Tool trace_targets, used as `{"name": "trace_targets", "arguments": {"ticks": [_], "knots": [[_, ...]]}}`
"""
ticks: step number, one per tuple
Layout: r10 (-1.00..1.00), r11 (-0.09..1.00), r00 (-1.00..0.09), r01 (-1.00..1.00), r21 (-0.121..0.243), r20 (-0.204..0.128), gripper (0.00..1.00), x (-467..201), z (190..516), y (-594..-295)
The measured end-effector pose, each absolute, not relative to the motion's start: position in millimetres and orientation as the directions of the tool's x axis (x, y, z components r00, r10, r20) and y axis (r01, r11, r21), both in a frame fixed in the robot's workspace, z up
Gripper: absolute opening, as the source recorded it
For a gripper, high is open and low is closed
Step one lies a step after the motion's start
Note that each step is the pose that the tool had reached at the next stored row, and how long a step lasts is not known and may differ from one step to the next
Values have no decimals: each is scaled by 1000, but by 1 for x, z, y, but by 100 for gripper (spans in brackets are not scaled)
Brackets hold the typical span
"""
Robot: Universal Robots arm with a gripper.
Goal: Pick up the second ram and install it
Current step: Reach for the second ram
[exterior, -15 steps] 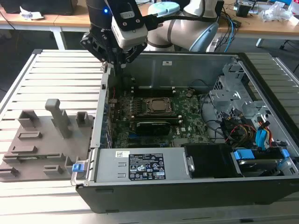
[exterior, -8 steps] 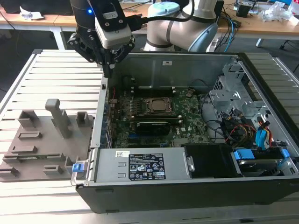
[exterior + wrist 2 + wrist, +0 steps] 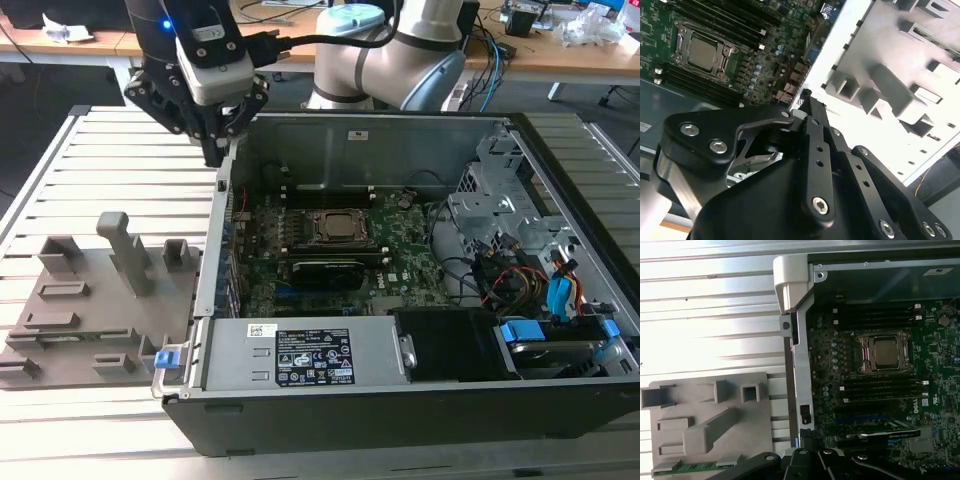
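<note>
Silver slatted aluminium table (image 3: 100, 160), with wooden desks (image 3: 580, 55) and cables behind it. On the exterior view's left sits a grey moulded plastic fixture tray (image 3: 60, 340). The second ram (image 3: 687, 468), a thin green stick, lies slotted along the tray's edge in the first wrist view. The black gripper (image 3: 216, 152) points straight down over the open black metal PC case (image 3: 400, 415), above the wall beside the tray. Its jaws are pinched together and hold nothing.
</note>
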State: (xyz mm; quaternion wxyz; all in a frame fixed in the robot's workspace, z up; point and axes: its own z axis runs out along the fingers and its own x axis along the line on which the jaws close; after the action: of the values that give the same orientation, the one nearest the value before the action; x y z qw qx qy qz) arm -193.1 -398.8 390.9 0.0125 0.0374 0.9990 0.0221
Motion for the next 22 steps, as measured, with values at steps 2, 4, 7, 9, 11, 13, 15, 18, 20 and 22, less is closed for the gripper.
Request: {"name": "trace_targets", "arguments": {"ticks": [2,4,7,9,11,13,15,18,20,22], "knots": [[75,996,-997,74,45,-23,11,-199,391,-399],[75,996,-997,74,45,-23,11,-203,390,-399],[75,996,-997,74,45,-23,11,-207,390,-399],[75,996,-997,74,45,-23,11,-212,390,-399],[75,996,-997,74,45,-23,11,-216,390,-399],[75,996,-997,74,45,-23,11,-220,390,-399],[75,996,-997,74,45,-23,11,-227,390,-399],[75,996,-997,74,45,-23,11,-235,389,-399],[75,996,-997,74,45,-23,11,-239,389,-399],[75,996,-997,74,45,-23,11,-244,389,-399]]}}
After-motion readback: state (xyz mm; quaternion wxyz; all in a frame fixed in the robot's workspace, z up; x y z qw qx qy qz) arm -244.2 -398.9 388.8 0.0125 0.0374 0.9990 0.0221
